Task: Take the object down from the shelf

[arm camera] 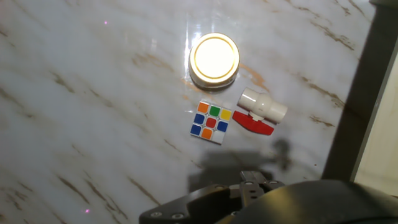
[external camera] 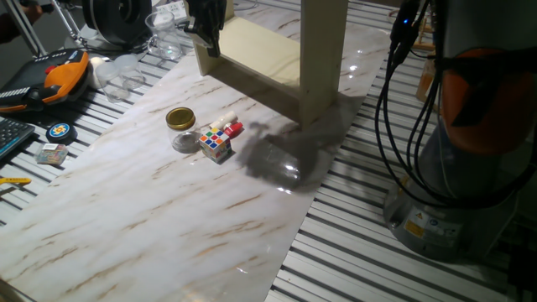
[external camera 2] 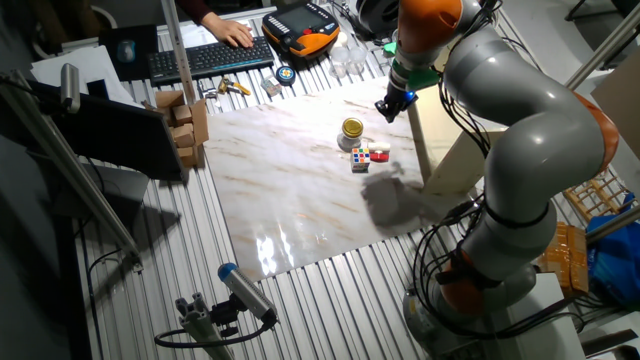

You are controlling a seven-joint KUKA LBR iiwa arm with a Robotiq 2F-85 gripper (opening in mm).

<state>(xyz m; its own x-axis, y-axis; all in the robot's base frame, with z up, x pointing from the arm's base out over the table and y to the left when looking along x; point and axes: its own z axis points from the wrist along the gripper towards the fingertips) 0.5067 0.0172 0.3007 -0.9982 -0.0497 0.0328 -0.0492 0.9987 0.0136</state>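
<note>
While the end effector point(external camera: 205, 29) hovers beside the shelf point(external camera: 277, 59), it is fully closed.

**Three cameras, one marble tabletop**

One fixed view looked across the table point(external camera: 126, 226) from close by, toward the shelf point(external camera: 277, 59) at its far end. The other fixed view stood higher and farther off, behind the arm point(external camera 2: 520, 130). The hand view faced straight down, well above the surface. All three shared the jar point(arm camera: 214, 59) and cube point(arm camera: 210, 122).
</note>
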